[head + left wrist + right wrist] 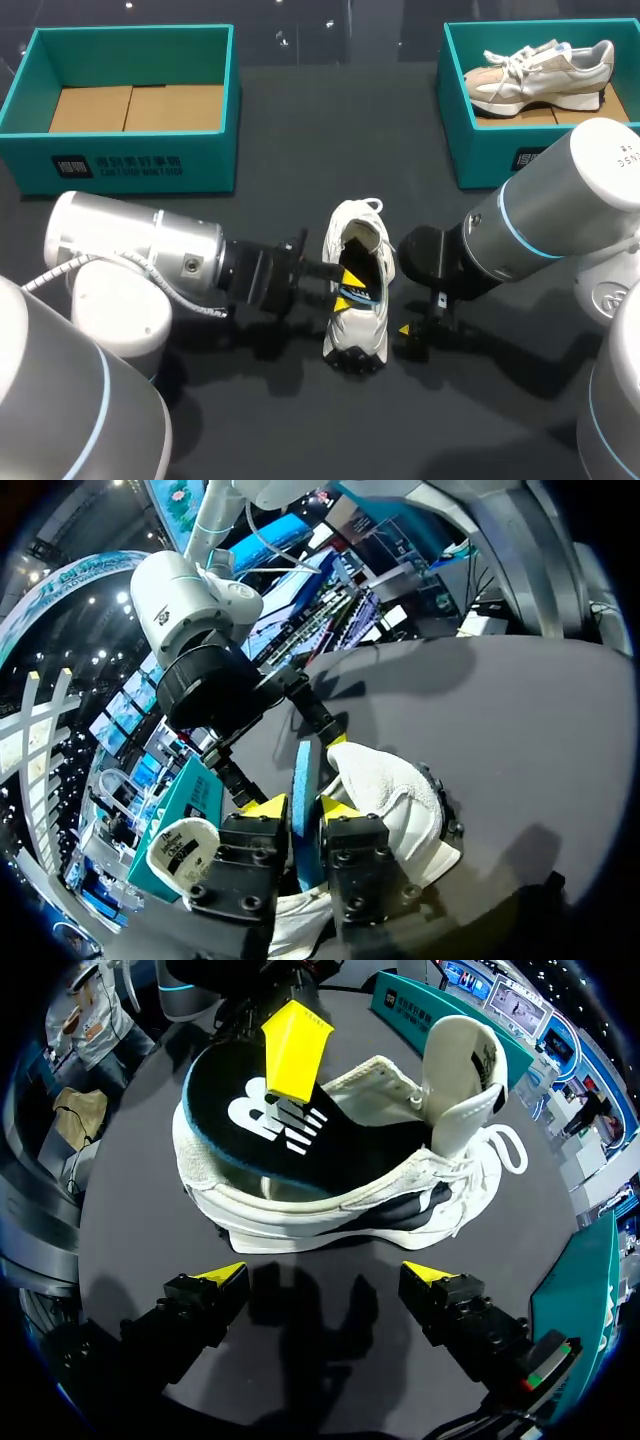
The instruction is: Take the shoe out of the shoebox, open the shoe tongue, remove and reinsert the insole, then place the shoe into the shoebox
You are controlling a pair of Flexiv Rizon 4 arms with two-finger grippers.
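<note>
Insole pinched inside the shoe at mid-bench

The white shoe point(346, 325) stands upright on its sole on the dark bench point(280, 420), with its tongue point(456, 1065) lifted. The left end effector point(347, 290) comes in from the shoe's 9 o'clock, its yellow tips closed narrowly on the blue-edged black insole point(235, 1120), which stands partly raised out of the shoe. The right end effector point(325, 1275) sits low at the shoe's 4 o'clock, spread wide and holding nothing, clear of the shoe's side. A teal shoebox point(140, 165) lies at 10 o'clock. A second box point(480, 150) at 2 o'clock holds another sneaker point(540, 72).
</note>
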